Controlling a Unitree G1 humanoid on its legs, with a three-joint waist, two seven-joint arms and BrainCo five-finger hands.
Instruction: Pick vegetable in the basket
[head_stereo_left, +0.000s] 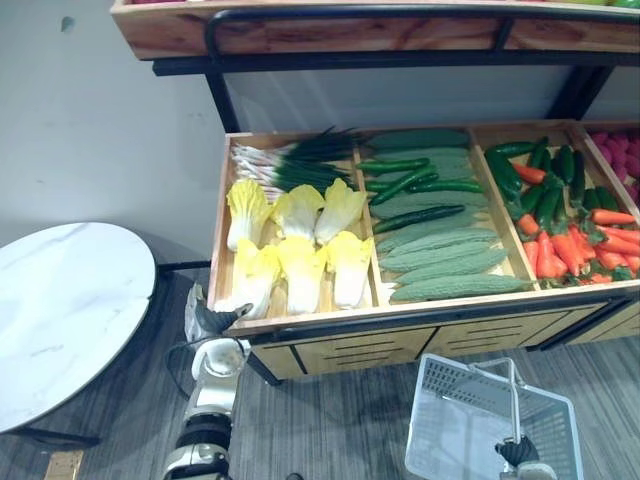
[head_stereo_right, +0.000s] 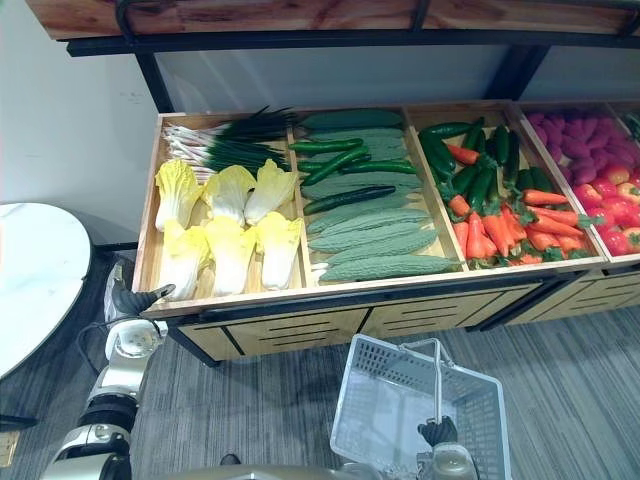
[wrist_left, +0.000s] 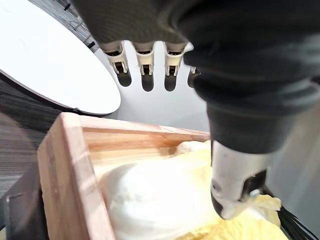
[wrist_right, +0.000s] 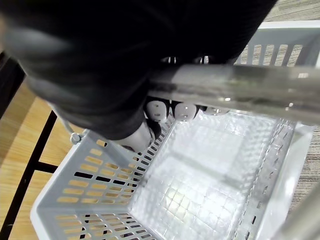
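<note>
One left robot hand (head_stereo_left: 215, 320), straight-fingered, beside cabbages (head_stereo_left: 300, 270) at crate (head_stereo_left: 220, 230) corner

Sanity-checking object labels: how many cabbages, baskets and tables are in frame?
cabbages: 6
basket: 1
table: 1
Total: 8

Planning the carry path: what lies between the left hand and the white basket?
Left eye view: the stand's dark leg, then bare grey floor, lie between the left hand and the basket the right hand holds.
</note>
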